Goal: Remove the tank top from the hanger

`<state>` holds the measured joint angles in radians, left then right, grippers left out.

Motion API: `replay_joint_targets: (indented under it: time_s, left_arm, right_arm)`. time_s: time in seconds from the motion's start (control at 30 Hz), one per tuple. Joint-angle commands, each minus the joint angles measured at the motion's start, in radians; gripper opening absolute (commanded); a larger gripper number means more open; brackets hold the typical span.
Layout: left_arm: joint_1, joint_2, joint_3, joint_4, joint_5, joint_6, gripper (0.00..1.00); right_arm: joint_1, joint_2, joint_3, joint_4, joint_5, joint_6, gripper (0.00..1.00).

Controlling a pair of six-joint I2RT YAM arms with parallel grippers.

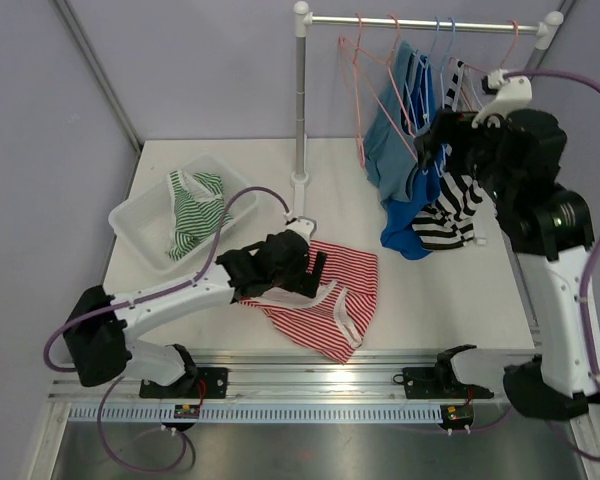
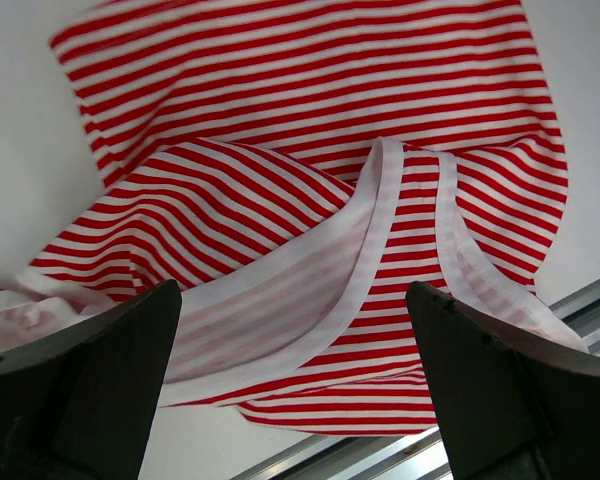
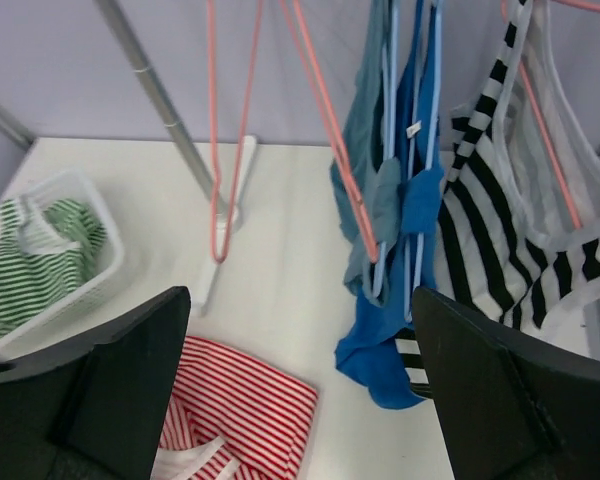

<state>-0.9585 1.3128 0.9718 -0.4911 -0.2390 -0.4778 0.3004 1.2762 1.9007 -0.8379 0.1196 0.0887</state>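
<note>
A red-and-white striped tank top point(image 1: 348, 292) lies crumpled on the table near the front edge, off any hanger; its white-trimmed strap shows in the left wrist view point(image 2: 310, 100). My left gripper point(image 1: 315, 272) point(image 2: 292, 330) hovers just above it, open, nothing between its fingers. An empty pink hanger point(image 1: 360, 95) point(image 3: 230, 150) hangs on the rack rail point(image 1: 420, 20). My right gripper point(image 1: 428, 150) point(image 3: 300, 300) is raised beside the hanging clothes, open and empty. The red top point(image 3: 240, 410) lies below and to the left of it.
Blue tank tops point(image 1: 395, 160) point(image 3: 380, 340) and a black-and-white striped one point(image 1: 455, 215) point(image 3: 490, 230) hang on hangers at the right. The rack's post point(image 1: 300, 110) stands mid-table. A white basket point(image 1: 130, 225) at the left holds a green striped top point(image 1: 195, 215).
</note>
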Motion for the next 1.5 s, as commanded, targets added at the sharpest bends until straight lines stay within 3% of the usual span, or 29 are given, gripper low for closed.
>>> replay_joint_targets:
  time_s: [0.0, 0.13, 0.37, 0.43, 0.53, 0.7, 0.83, 1.03, 1.2, 1.3, 1.47]
  left_arm:
    - [-0.019, 0.127, 0.07, 0.118, 0.064, -0.013, 0.99]
    - [-0.054, 0.268, 0.122, 0.099, 0.046, -0.018, 0.99]
    - [-0.057, 0.443, 0.096, 0.141, 0.043, -0.041, 0.99]
    - [-0.059, 0.462, 0.085, 0.152, 0.052, -0.036, 0.79]
    - [-0.059, 0.451, 0.062, 0.152, 0.04, -0.047, 0.0]
    - [-0.059, 0.228, 0.051, 0.05, -0.104, -0.056, 0.0]
    - [-0.039, 0.048, 0.151, -0.142, -0.265, -0.044, 0.0]
    - [0.134, -0.081, 0.349, -0.325, -0.333, 0.056, 0.0]
    - [0.349, -0.041, 0.62, -0.434, -0.324, 0.151, 0.0]
    - [0.489, 0.009, 0.75, -0.454, -0.246, 0.202, 0.0]
    - [0.694, 0.117, 0.867, -0.486, -0.136, 0.223, 0.0]
  right_arm:
    - [0.005, -0.165, -0.215, 0.091, -0.154, 0.074, 1.0]
    - [0.005, -0.313, -0.391, 0.115, -0.254, 0.094, 1.0]
    - [0.005, -0.363, -0.453, 0.074, -0.281, 0.072, 0.99]
    - [0.005, -0.374, -0.459, 0.083, -0.314, 0.072, 1.0]
    - [0.005, -0.393, -0.457, 0.089, -0.313, 0.072, 1.0]
    - [0.005, -0.434, -0.463, 0.109, -0.261, 0.069, 0.99]
    - [0.005, -0.459, -0.488, 0.138, -0.227, 0.077, 1.0]
    - [0.005, -0.474, -0.505, 0.152, -0.225, 0.088, 0.99]
    - [0.006, -0.488, -0.519, 0.169, -0.23, 0.088, 1.0]
    - [0.005, -0.488, -0.519, 0.172, -0.222, 0.079, 0.99]
    - [0.005, -0.491, -0.537, 0.181, -0.207, 0.063, 0.99]
